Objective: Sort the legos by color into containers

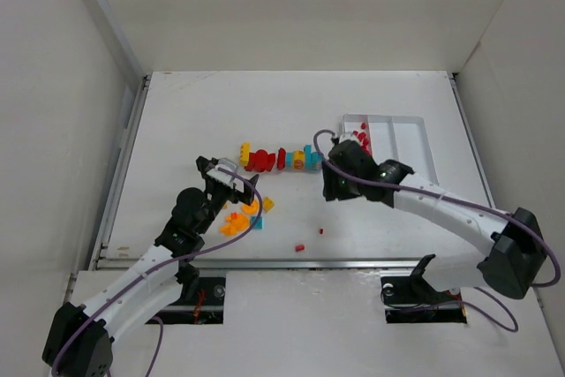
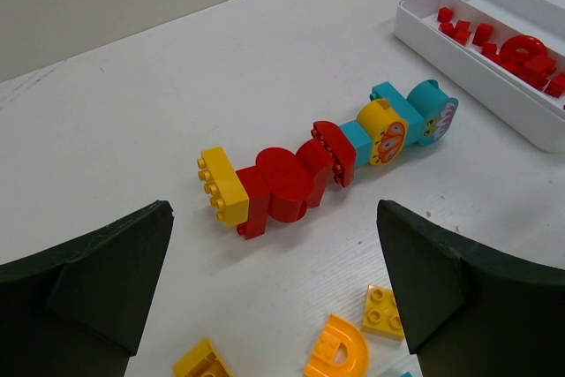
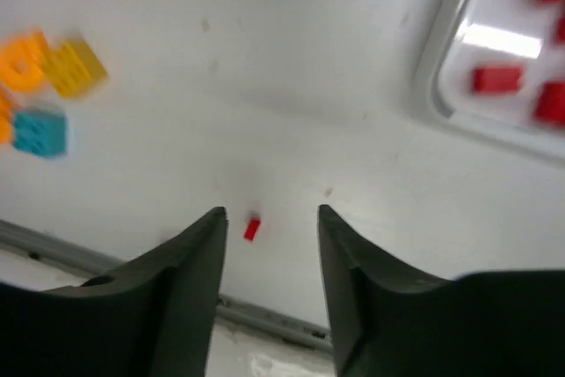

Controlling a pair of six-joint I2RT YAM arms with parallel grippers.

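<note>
Nearest, a tiny red brick (image 3: 252,229) is lying loose on the desk (image 1: 177,121) close to its front edge. The right hand (image 3: 270,214) is hovering over it, fingers parted moderately and gripping nothing, with the brick showing in the gap between them. Left of that, a pile (image 1: 243,216) of orange, yellow and cyan pieces is sitting just below the left hand (image 1: 228,176), which is gaping wide and carrying nothing. Beyond both hands, a row (image 2: 327,161) of joined red, yellow and cyan pieces is lying across the middle of the desk. Farthest, the tray (image 1: 415,143) is holding reds (image 2: 521,50) in its left compartment.

The brick is looking hard, light and slick, so it is likely skidding or popping free under an off-centre squeeze. A low, centred pinch across its flat sides seems best. The row, being mixed in colour, is probably needing splitting at its joints.
</note>
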